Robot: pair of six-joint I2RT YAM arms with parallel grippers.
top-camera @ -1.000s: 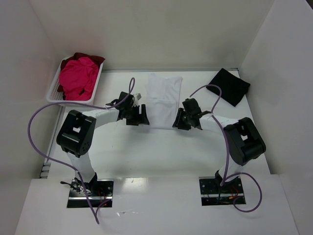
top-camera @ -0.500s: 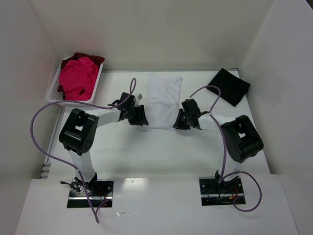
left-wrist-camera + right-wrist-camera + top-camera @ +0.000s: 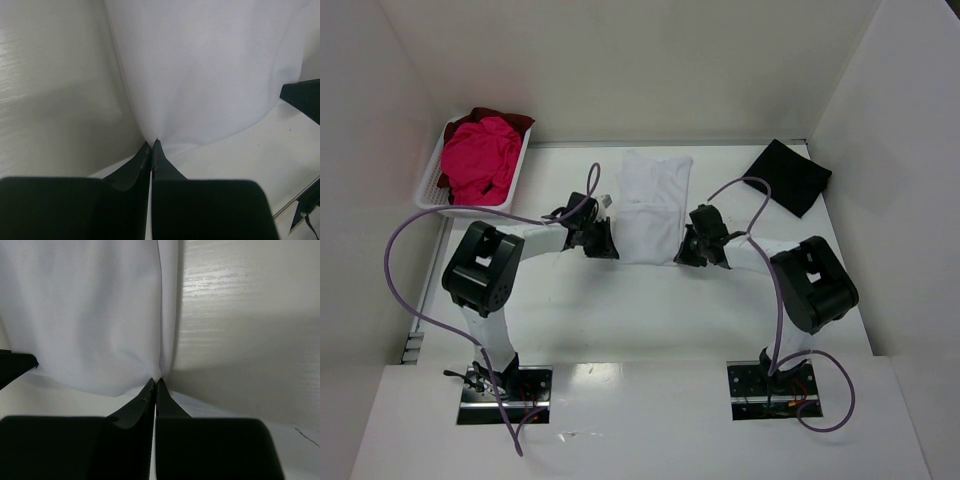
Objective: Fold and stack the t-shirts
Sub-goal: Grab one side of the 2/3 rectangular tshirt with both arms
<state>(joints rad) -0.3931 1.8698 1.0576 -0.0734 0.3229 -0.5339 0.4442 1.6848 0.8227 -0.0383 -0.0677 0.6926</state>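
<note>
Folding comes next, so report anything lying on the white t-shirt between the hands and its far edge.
Nothing visible. The left hand and right hand pinch the near corners of the white cotton t-shirt; its top lies bare.

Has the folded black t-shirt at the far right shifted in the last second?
No. The folded black cotton t-shirt lies in the same spot as before, its far corner at the back edge of the table, near the right wall.
</note>
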